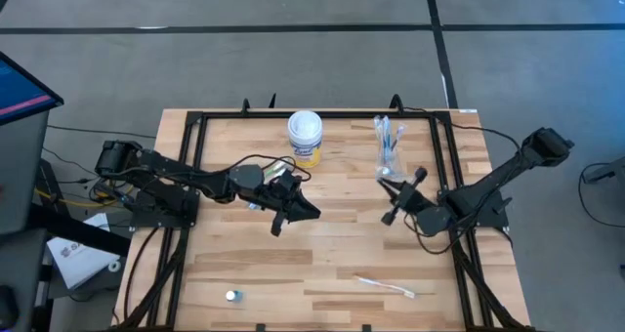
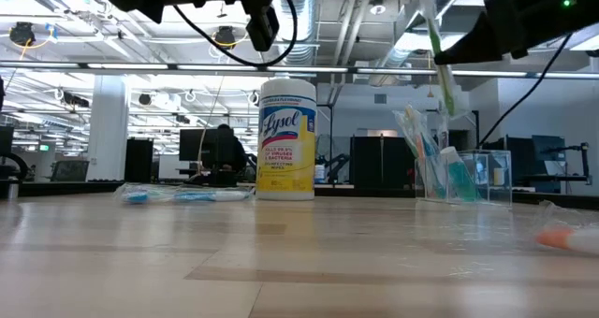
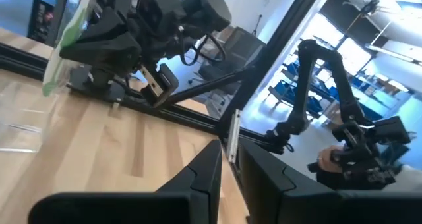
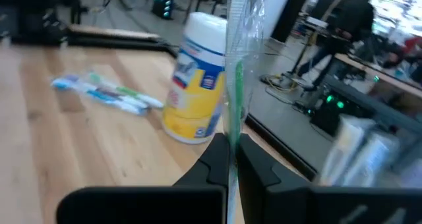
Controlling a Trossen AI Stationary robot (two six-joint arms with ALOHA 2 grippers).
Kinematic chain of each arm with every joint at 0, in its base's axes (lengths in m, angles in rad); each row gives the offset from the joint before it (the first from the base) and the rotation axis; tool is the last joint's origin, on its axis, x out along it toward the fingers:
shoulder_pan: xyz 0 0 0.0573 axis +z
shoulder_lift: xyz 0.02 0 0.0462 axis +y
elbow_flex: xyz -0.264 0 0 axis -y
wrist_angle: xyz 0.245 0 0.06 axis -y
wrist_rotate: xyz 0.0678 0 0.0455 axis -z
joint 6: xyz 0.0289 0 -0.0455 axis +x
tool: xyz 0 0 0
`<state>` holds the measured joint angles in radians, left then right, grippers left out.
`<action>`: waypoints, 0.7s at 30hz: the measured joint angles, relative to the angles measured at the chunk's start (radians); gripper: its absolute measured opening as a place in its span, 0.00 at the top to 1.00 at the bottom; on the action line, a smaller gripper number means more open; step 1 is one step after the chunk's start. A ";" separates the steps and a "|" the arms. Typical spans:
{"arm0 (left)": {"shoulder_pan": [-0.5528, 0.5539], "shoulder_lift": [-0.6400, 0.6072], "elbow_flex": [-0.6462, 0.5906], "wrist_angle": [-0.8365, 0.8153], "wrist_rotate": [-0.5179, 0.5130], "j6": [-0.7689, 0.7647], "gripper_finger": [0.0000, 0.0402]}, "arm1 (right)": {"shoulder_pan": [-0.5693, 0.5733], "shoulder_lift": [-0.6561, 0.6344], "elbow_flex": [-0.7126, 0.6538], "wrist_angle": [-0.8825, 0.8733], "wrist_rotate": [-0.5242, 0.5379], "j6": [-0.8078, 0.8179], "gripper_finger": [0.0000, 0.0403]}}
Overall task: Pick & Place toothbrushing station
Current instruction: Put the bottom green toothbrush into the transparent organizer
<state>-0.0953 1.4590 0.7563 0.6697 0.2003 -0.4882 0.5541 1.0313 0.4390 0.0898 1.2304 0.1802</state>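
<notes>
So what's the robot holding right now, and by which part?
Right end effector pinches a wrapped green toothbrush near its lower end; the left holds nothing.

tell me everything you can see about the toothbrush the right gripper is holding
The toothbrush is slim with a green handle, sealed in a clear, shiny plastic wrapper. It stands roughly upright, pinched near its lower end between the shut fingers of the right gripper, lifted off the wooden table and touching nothing else. It hangs near the clear cup of other brushes. Its bristle end is out of frame.
</notes>
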 joint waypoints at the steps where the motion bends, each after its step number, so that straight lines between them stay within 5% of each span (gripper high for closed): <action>1: -0.002 0.000 0.000 0.000 -0.008 0.009 0.88 | 0.000 -0.017 -0.013 -0.005 0.016 0.025 1.00; 21: -0.057 0.000 0.000 0.003 -0.158 0.118 0.88 | -0.075 -0.176 -0.232 0.000 0.061 0.318 1.00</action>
<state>-0.1528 1.4593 0.7559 0.6731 0.0425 -0.3706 0.4795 0.8551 0.2071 0.0896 1.2911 0.4985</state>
